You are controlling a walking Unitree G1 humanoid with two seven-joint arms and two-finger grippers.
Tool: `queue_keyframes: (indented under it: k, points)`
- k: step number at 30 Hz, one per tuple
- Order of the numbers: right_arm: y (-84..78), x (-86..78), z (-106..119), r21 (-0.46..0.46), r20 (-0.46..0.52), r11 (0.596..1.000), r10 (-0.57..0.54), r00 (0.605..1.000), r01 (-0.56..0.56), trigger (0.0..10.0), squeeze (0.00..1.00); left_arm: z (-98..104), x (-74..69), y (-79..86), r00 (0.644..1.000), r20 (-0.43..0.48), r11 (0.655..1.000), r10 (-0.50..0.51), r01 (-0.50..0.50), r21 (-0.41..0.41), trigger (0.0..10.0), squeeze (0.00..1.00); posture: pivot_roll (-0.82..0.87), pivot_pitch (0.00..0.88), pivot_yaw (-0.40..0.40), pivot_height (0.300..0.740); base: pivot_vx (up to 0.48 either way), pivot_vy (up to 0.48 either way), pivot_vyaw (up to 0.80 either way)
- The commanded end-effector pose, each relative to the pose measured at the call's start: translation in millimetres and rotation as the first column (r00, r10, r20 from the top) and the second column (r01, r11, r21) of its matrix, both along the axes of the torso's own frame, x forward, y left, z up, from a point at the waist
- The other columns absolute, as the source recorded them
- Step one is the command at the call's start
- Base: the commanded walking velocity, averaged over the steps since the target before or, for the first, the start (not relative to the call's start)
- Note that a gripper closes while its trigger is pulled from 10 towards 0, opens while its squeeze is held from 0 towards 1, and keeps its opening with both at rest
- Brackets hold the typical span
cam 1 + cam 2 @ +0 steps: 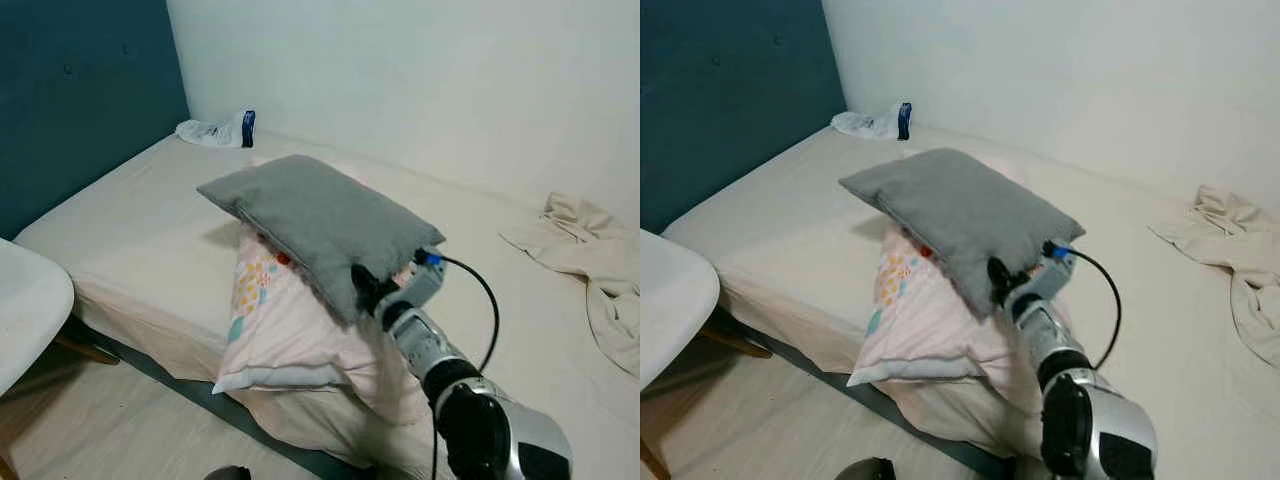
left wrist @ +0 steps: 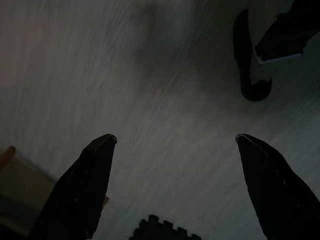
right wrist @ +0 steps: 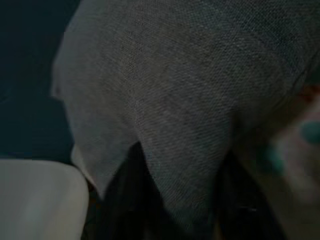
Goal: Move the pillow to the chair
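A grey pillow [image 1: 315, 222] is lifted off the bed, tilted, above a pink patterned pillow [image 1: 290, 320]. My right gripper [image 1: 365, 288] is shut on the grey pillow's near corner; in the right wrist view the grey fabric [image 3: 185, 110] is bunched between the black fingers [image 3: 127, 200]. The white chair [image 1: 25, 305] stands at the left edge, beside the bed. My left gripper [image 2: 175, 150] hangs open over the pale wooden floor, nothing between its fingers.
The bed [image 1: 130, 225] has a teal headboard [image 1: 70, 100] on the left. A plastic bag with a blue bottle [image 1: 222, 131] lies at its far corner. A crumpled beige cloth [image 1: 600, 270] lies at the right. Bare floor [image 1: 110, 420] lies between chair and bed.
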State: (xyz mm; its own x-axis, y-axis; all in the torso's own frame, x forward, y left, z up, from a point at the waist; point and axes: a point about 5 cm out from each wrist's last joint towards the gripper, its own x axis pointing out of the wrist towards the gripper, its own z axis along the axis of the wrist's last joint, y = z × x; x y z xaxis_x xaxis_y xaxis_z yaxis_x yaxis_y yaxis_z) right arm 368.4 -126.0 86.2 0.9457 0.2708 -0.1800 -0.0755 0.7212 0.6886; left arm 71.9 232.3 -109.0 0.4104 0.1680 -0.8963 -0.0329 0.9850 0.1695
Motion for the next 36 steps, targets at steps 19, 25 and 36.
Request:
queue_keyframes:
  k: [19,25,36]
  points:
    - [-11.0,-3.6,-7,-0.221,-0.005,0.974,0.046,0.999,-0.046,0.0,0.0,2,14.3,0.0,0.999,0.013,0.999,0.048,-0.048,-0.007,10.0,0.0,0.23,0.0,-0.068,0.63,0.0,0.0,0.0]
    - [13.5,12.0,36,-0.188,0.229,0.964,0.227,0.947,-0.186,0.0,0.0,2,23.5,-4.2,0.998,0.026,0.999,0.05,-0.05,-0.015,10.0,0.0,0.2,0.0,-0.074,0.63,0.0,0.0,0.0]
    - [20.2,30.4,122,-0.208,0.537,0.945,0.327,0.778,-0.254,0.0,0.0,1,31.4,-16.3,0.998,0.021,0.998,0.052,-0.052,-0.036,10.0,0.0,0.16,0.0,-0.088,0.65,0.0,0.0,0.0]
